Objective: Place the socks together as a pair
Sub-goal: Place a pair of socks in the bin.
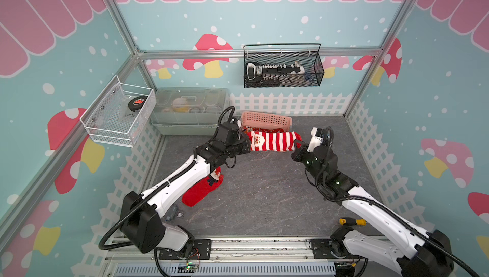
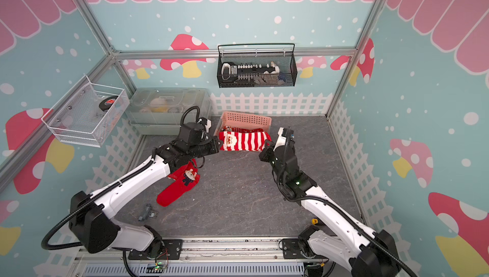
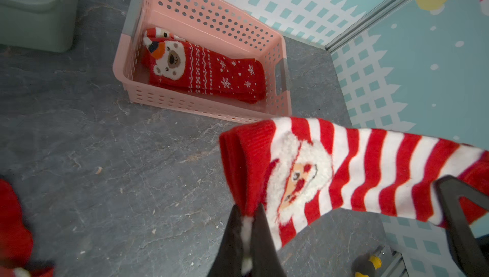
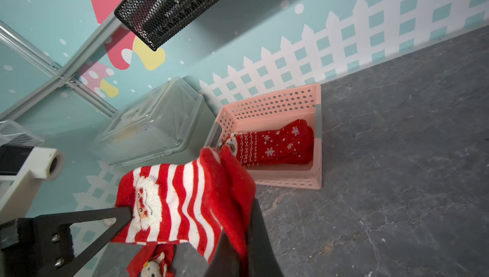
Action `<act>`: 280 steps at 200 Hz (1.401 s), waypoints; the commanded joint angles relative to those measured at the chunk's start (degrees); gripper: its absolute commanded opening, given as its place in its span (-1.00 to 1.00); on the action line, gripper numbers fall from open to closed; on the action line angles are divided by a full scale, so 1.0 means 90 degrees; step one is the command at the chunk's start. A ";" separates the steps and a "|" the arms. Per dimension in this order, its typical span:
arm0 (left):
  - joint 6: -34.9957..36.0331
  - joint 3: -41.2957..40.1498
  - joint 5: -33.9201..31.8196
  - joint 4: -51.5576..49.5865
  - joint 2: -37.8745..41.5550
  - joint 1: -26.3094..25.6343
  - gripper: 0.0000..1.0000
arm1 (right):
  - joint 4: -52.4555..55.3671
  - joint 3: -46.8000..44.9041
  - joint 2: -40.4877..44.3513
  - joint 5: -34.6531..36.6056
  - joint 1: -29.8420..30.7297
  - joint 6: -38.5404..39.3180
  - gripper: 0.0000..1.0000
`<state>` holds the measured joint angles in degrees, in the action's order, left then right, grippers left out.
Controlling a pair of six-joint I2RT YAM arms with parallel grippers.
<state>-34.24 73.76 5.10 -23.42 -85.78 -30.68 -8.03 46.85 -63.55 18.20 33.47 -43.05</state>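
Your left gripper (image 3: 248, 209) and right gripper (image 4: 239, 225) pinch the striped socks (image 1: 272, 142) taut, mid-carry; next you probably lower them into the pink basket (image 1: 266, 119).

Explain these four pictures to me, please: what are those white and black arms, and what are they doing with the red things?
These are two robot arms mounted at the front edge of a grey table. Two pictures look down from a camera overhead. The other two come from small cameras on each arm's wrist, so they look along its hand. The left hand and the right hand are both shut on a pair of striped Santa socks, each pinching an end. The socks hang stretched above the table, near a pink basket. Inside the basket lie red snowflake socks, stacked. Another red sock lies on the table, partly under the left arm.
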 commanded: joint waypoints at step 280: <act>0.1569 0.5755 -0.0217 -0.2269 -0.4620 0.0552 0.21 | -0.1290 0.3164 -0.4770 0.0066 -0.0721 0.1482 -0.02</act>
<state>-20.88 123.66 3.57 -41.10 -130.67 -23.14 -23.16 74.43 -113.89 19.40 27.07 -30.26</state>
